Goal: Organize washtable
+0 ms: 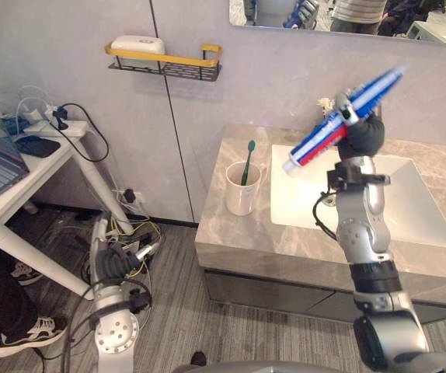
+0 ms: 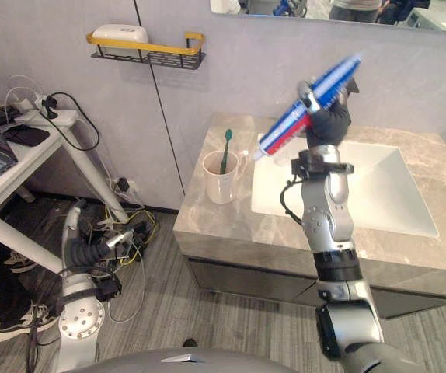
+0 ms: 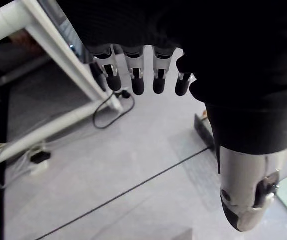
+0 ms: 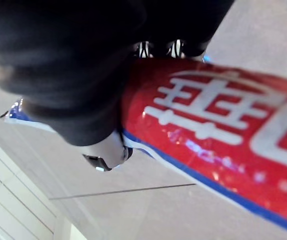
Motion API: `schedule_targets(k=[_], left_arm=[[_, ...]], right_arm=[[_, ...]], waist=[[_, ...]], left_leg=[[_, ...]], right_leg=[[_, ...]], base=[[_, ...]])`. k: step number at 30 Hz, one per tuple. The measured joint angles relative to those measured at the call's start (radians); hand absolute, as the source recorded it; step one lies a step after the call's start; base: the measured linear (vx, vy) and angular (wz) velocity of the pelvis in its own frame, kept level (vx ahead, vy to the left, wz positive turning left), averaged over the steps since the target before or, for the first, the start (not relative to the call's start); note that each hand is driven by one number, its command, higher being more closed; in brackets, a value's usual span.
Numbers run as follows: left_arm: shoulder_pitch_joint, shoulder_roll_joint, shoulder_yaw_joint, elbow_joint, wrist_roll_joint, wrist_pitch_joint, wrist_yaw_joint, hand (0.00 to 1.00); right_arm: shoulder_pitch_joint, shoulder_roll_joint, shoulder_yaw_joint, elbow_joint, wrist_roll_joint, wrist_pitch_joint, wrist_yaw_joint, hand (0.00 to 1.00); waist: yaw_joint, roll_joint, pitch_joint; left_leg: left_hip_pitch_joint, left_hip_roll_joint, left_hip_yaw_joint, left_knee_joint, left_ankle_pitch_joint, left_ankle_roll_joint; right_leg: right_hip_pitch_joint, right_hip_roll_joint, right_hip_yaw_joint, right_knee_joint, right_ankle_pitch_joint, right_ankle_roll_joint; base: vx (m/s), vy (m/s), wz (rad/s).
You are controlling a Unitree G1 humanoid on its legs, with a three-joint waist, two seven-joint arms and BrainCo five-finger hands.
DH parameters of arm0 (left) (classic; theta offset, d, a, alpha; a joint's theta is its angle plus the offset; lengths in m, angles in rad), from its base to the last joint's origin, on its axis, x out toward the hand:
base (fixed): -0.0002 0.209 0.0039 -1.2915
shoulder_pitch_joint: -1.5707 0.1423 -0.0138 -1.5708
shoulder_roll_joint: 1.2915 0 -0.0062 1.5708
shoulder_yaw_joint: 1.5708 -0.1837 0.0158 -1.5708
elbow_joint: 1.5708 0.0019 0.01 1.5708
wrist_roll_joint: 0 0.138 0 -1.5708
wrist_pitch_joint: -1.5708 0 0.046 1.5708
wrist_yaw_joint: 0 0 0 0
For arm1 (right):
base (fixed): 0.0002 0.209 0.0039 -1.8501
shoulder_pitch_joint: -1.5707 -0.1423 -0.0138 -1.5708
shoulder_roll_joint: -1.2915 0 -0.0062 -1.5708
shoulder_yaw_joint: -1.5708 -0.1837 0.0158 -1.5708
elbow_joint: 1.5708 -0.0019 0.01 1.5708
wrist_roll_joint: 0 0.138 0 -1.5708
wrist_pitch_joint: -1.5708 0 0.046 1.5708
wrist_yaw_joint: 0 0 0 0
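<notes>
Above the sink [image 1: 409, 214], your right hand [image 1: 360, 134] is clamped round the toothpaste tube [image 1: 316, 144], cap end tilted towards the cup [image 1: 241, 196]; your left hand [image 3: 135, 75] hangs slack. Lower slowly, cap-first, beside the toothbrush [image 1: 247, 161].

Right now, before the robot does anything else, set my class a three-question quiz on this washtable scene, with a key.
1. True or false: the right robot hand holds the toothpaste tube raised in the air, off the sink.
2. Where is the green toothbrush? A) standing in the white cup B) lying in the sink C) on the wall shelf
3. Fill in: the left robot hand hangs open near the floor, holding ____.
Key: 1 true; 2 A; 3 nothing.
</notes>
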State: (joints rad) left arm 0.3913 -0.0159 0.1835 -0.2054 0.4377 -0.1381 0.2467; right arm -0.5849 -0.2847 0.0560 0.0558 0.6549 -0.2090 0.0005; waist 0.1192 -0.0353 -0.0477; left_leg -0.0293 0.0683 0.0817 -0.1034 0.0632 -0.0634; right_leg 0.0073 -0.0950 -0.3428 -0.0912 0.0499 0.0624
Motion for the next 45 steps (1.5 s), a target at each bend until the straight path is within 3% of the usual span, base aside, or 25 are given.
schedule_targets(k=[7, 12, 16, 24, 36, 45], left_arm=[[-0.003, -0.008, -0.056, 0.223, -0.029, 0.008, -0.030, 0.00], [-0.022, 0.016, -0.112, 0.439, -0.040, 0.017, -0.060, 0.00], [-0.033, 0.017, -0.113, 0.503, -0.066, 0.027, -0.076, 0.00], [-0.037, 0.026, -0.104, 0.639, -0.069, 0.030, -0.084, 0.00], [-0.078, 0.063, -0.018, 0.867, -0.082, 0.061, -0.080, 0.00], [-0.083, 0.078, -0.015, 0.921, -0.102, 0.066, -0.076, 0.00]], right_arm=[[-0.177, -0.033, 0.166, 0.114, -0.199, 0.024, 0.000, 1.00], [-0.283, -0.059, 0.255, 0.188, -0.257, 0.031, -0.002, 1.00], [-0.303, -0.068, 0.270, 0.192, -0.327, 0.050, 0.000, 1.00], [-0.374, -0.092, 0.315, 0.228, -0.451, 0.066, 0.000, 1.00], [-0.374, -0.092, 0.316, 0.233, -0.490, 0.068, -0.001, 1.00], [-0.339, -0.091, 0.316, 0.233, -0.490, 0.068, -0.002, 1.00]], waist=[[0.003, -0.001, 0.008], [0.011, -0.010, 0.030], [0.028, -0.019, 0.038], [0.030, -0.025, 0.044], [0.030, -0.039, 0.067], [0.030, -0.039, 0.072]], left_leg=[[0.000, 0.000, 0.000, 0.000, 0.000, 0.000], [-0.009, 0.004, -0.004, 0.000, 0.002, 0.000], [-0.012, 0.007, -0.005, 0.010, 0.004, -0.002], [-0.017, 0.008, -0.007, 0.010, 0.004, -0.002], [-0.016, 0.009, -0.004, 0.009, 0.004, -0.001], [-0.016, 0.008, -0.005, 0.003, 0.004, -0.001]], right_leg=[[0.000, 0.000, -0.001, 0.000, 0.000, 0.000], [-0.005, 0.004, -0.001, 0.000, 0.002, 0.000], [-0.008, 0.007, -0.001, 0.000, 0.002, 0.000], [-0.012, 0.008, -0.001, 0.000, 0.002, -0.001], [-0.012, 0.009, 0.002, 0.000, 0.002, -0.001], [-0.012, 0.008, 0.002, 0.000, 0.002, -0.001]], base=[[0.00, 0.000, 0.00], [0.00, -0.006, 0.01], [0.00, 0.000, 0.00], [0.00, 0.000, 0.00], [0.00, 0.000, 0.00], [0.00, 0.000, 0.00]])
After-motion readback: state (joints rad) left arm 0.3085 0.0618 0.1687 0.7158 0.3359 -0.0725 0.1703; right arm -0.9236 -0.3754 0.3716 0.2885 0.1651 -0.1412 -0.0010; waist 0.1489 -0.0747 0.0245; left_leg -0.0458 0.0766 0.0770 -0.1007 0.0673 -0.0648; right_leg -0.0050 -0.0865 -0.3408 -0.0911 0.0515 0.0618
